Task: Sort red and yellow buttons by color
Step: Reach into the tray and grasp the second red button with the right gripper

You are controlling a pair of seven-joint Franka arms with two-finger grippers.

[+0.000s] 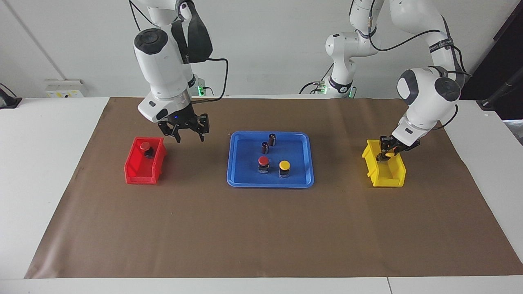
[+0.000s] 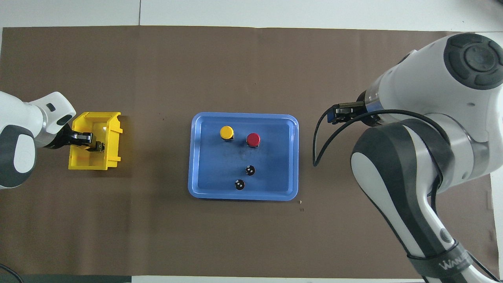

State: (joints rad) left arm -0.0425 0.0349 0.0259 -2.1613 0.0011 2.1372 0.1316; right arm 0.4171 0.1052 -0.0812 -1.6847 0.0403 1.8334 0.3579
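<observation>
A red button [image 1: 263, 161] [image 2: 253, 138] and a yellow button [image 1: 284, 166] [image 2: 226, 132] stand side by side in the blue tray [image 1: 235, 179] [image 2: 195, 157]. Another red button [image 1: 145, 147] lies in the red bin [image 1: 137, 171]. My left gripper [image 1: 386, 154] [image 2: 97, 146] is down in the yellow bin [image 1: 388, 178] [image 2: 88, 164], shut on a second yellow button [image 1: 390, 154]. My right gripper [image 1: 190, 138] is open and empty, in the air over the mat between the red bin and the tray. In the overhead view my right arm hides the red bin.
Two dark capless cylinders [image 1: 272, 139] [image 1: 264, 147] stand in the tray, nearer to the robots than the buttons; they also show in the overhead view [image 2: 250, 170] [image 2: 239, 184]. A brown mat [image 1: 261, 228] covers the white table.
</observation>
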